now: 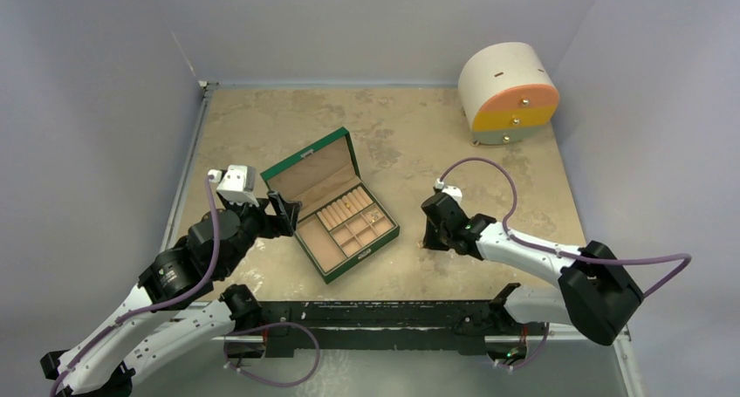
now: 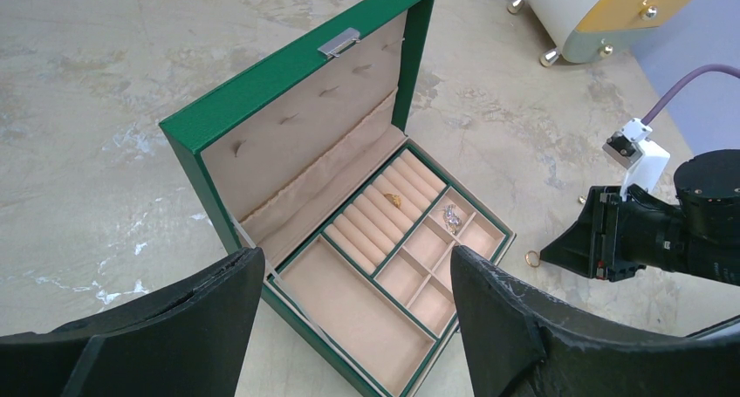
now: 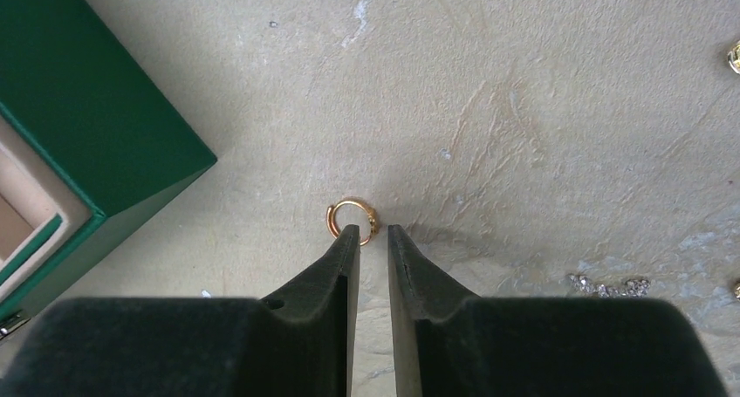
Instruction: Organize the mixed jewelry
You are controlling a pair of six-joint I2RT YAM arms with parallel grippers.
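Gold ring (image 3: 351,219) lies flat on the table (image 3: 541,109) near the green box (image 3: 78,109), its rim right at my right gripper's (image 3: 373,231) tips. The jaws are nearly together, and they are not pinching it. I'd straddle the rim squarely, then close gently so it doesn't skate away.

text: none legible | labels: none | numbers: none

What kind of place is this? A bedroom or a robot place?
Most likely a robot test bench, not a bedroom: the left arm and right arm are bolted at the table edge, plain grey walls box it in, and a green jewelry box sits out.
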